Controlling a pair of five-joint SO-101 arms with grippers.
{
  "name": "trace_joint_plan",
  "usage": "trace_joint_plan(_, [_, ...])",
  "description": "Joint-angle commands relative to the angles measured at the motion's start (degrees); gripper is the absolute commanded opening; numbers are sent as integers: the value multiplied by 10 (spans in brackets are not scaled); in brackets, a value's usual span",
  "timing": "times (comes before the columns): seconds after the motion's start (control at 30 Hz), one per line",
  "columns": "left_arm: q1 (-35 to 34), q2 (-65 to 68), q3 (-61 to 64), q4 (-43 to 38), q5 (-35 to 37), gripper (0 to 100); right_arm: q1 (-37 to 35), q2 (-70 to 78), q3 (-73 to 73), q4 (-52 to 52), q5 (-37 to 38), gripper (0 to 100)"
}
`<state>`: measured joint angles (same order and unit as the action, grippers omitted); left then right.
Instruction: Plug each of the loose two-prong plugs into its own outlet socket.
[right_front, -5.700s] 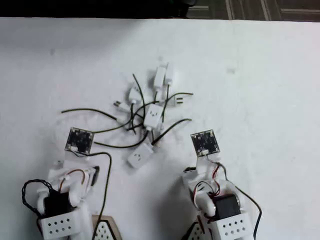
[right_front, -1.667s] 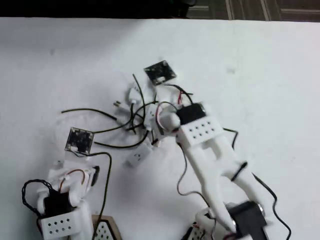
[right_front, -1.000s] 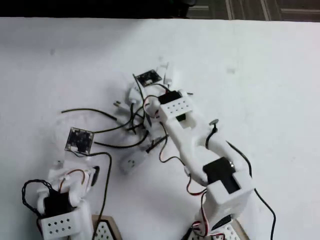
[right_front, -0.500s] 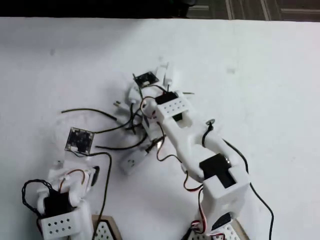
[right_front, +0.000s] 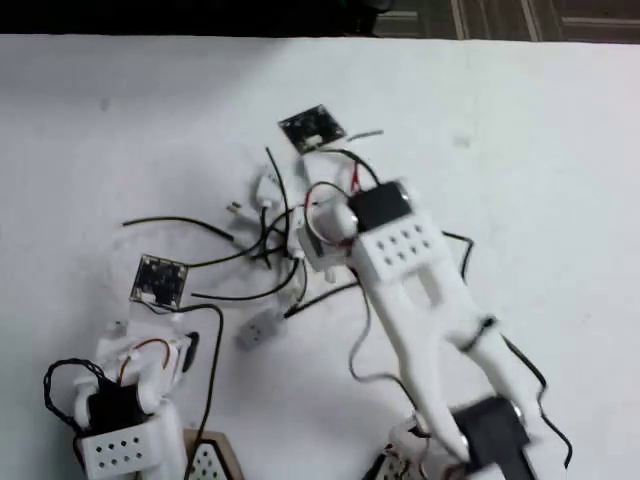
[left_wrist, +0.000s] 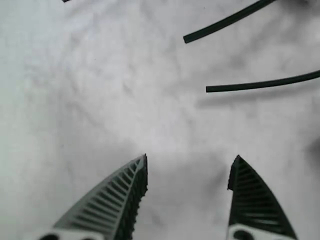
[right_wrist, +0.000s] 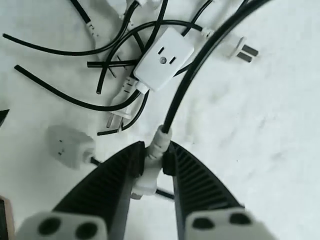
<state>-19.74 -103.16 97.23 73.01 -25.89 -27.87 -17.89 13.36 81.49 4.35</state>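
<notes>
1. High view: the right arm (right_front: 420, 290) lies extended over the tangle of cords (right_front: 250, 240) in the middle of the surface (right_front: 540, 150). The left arm (right_front: 130, 400) sits folded near the front edge. A grey socket (right_front: 258, 328) lies just in front of the tangle, apart from both arms. The tangle is well away from the far edge. Bare surface lies open on the right arm's outer side, so I judge that the safest way to swing a trailing cord.

2. Left wrist view: the left claw (left_wrist: 187, 165) is released and holds nothing, hovering over bare surface with two cord ends (left_wrist: 225, 22) beyond it. It has room to come in and brace a socket.

3. Right wrist view: the right claw (right_wrist: 155, 150) is clenched on a plug (right_wrist: 145, 182), whose black cord runs away over the pile.
   - The prongs are hidden by the fingers, so I cannot tell which way they point.
   - A white socket (right_wrist: 164, 58) lies face up among the cords with its slots uncovered, and a spare plug (right_wrist: 240, 50) lies just beside it. The grey socket lies nearer the claw.
   - To do this step well, turn the prongs square to the slots before pressing, then push straight in.
   - Either socket is loose and would likely slide unless it is held.
   - Keep the held cord from dragging its neighbours across the slots.
</notes>
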Motion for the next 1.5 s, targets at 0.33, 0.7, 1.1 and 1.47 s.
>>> trace_joint_plan(0.33, [-5,-1,-2,3,4,264,146,-253,55,72,-4,19])
trace_joint_plan(0.7, [58,-1,-2,3,4,267,147,-618,290,68,-4,19])
trace_joint_plan(1.1, [29,-2,-57,15,2,264,183,-730,498,-80,-50,19])
trace_joint_plan(1.47, [50,-2,-207,20,6,263,191,-734,568,-116,-85,19])
